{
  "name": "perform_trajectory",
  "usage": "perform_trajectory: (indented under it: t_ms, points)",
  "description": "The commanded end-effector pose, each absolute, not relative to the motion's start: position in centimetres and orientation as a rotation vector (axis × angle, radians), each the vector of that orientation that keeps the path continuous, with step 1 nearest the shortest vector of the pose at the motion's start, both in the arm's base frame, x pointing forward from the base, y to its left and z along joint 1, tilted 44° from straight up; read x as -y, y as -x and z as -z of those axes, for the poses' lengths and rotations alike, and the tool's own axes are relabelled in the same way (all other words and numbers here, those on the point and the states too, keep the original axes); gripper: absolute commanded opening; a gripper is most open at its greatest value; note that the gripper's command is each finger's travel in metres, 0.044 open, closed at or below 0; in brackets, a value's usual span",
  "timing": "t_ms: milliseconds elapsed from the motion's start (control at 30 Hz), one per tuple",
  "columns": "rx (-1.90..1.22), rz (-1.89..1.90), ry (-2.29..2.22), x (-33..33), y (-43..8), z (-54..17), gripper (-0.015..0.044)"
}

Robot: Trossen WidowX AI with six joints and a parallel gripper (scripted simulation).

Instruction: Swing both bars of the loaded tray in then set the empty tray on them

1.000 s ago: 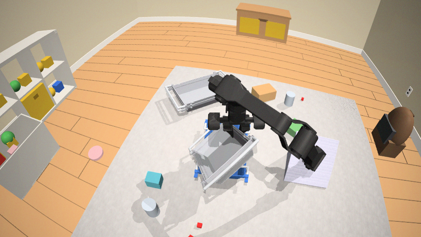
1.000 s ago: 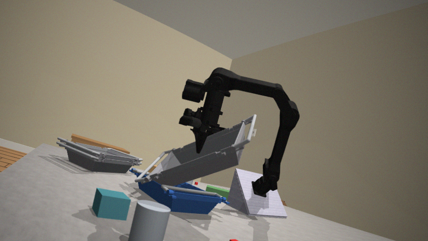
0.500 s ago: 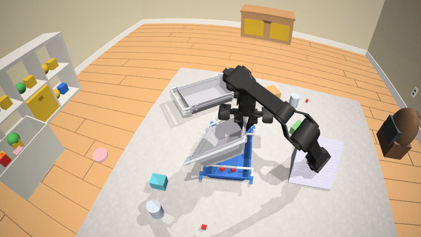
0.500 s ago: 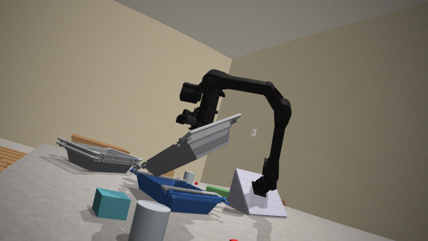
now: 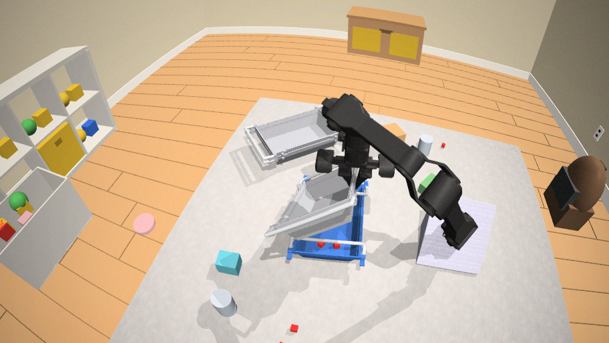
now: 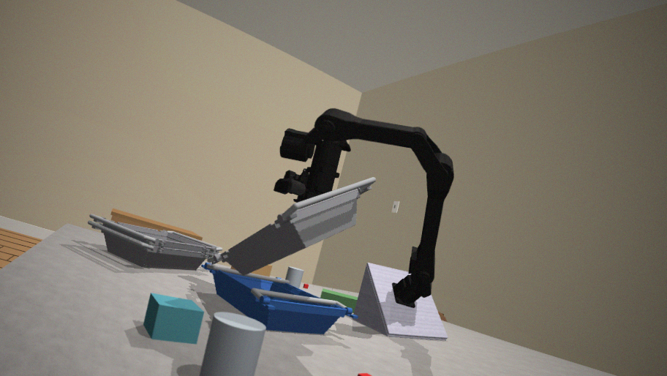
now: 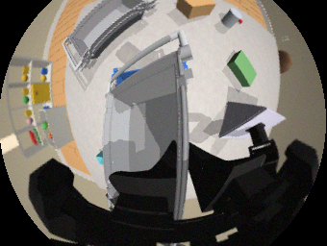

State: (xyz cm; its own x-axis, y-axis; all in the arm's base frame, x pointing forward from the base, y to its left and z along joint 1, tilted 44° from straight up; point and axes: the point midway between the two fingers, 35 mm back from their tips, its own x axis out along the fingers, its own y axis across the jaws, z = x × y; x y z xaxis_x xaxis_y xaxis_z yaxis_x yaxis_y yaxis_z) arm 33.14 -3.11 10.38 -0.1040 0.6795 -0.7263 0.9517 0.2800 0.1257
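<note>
Two red blocks (image 5: 336,245), top view only; fingers (image 5: 355,175) pinching grey tray (image 5: 317,204) (image 6: 298,224) (image 7: 139,125) (tilted)

One view looks steeply down from high over the table (image 5: 179,238) (image 6: 93,298) (image 7: 202,91), far enough back to take in floor and shelves. Another sits low and near the table's edge, facing slightly up across it to walls and ceiling. The third rides by my hand (image 5: 354,172), looking down past it, closest of all. The first two share my arm (image 5: 379,131) (image 6: 387,130); all three share the blue tray (image 5: 328,251) (image 6: 298,320) (image 7: 126,76).
</note>
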Motion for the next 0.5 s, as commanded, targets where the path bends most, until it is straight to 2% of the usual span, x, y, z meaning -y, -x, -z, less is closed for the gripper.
perform_trajectory:
  t_ms: [0,467]
  points:
    - [-1.837,0.488,-1.486,3.49,-33.38,-10.61,0.0]
    - [-1.836,0.489,-1.485,4.48,-34.02,-9.69,0.0]
